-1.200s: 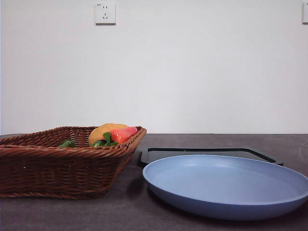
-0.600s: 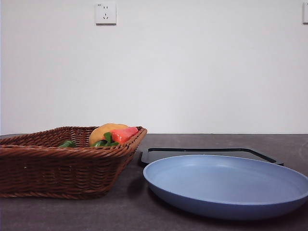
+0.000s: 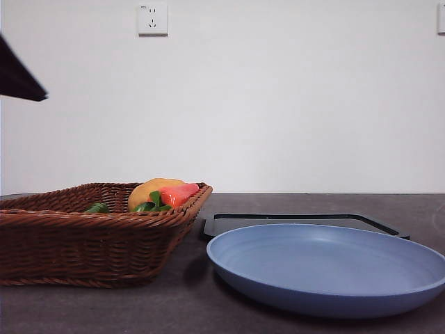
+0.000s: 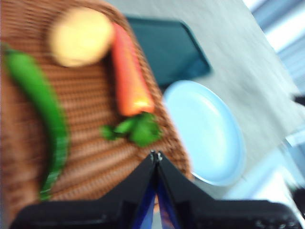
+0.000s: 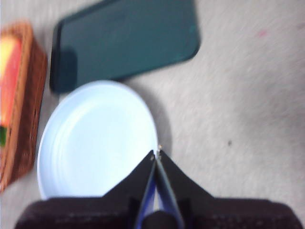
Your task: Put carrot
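Front view first: we see a brown wicker basket point(image 3: 90, 233) on the dark counter point(image 3: 188, 299), and the orange-red carrot point(image 3: 179, 193) lies inside it near the far right corner, beside a tan-yellow potato point(image 3: 149, 189). A long green vegetable point(image 3: 96, 208) lies in the basket too. A blue plate point(image 3: 327, 268) sits just right of the basket, with a flat dark tray point(image 3: 299, 221) behind it. A black tip of an arm point(image 3: 17, 76) shows at the upper left edge. From the left wrist, we look down on the carrot point(image 4: 128, 76), its green leaves nearest our left claw point(image 4: 156, 155), whose jaws are pressed together and hold nothing, above the basket. Our right claw point(image 5: 156, 153), jaws likewise closed and empty, hangs over the plate's rim point(image 5: 95, 138).
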{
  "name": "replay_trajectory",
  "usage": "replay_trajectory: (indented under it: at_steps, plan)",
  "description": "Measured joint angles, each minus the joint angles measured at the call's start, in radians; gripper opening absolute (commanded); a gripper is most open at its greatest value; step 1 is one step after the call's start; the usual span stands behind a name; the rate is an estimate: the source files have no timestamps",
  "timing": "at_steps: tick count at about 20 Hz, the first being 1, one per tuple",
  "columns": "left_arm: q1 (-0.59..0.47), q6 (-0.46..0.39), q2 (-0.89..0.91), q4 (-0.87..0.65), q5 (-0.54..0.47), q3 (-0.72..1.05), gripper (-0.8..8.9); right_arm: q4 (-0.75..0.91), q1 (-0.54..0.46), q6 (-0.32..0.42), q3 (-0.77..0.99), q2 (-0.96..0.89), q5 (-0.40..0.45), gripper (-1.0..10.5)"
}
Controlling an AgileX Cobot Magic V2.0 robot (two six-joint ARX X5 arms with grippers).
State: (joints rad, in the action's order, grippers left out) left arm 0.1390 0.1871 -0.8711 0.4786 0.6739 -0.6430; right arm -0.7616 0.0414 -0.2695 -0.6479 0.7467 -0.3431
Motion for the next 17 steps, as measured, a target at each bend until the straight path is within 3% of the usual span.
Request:
replay_trajectory:
  at_steps: [6, 9, 10, 17]
  plan:
    - [0.054, -0.016, -0.037, 0.006, 0.018, -0.029, 0.28, -0.006, 0.000, 0.064, -0.006, 0.154, -0.047, 1.4]
    - [0.054, -0.015, -0.037, 0.000, 0.025, -0.029, 2.44, 0.024, 0.012, 0.081, -0.006, 0.228, -0.047, 2.1]
    - [0.054, -0.015, -0.037, -0.002, 0.026, -0.029, 2.62, 0.042, 0.022, 0.084, -0.006, 0.256, -0.048, 2.1]
    - [0.054, -0.015, -0.037, -0.002, 0.026, -0.029, 2.61, 0.175, 0.098, 0.082, -0.006, 0.486, -0.049, 2.0]
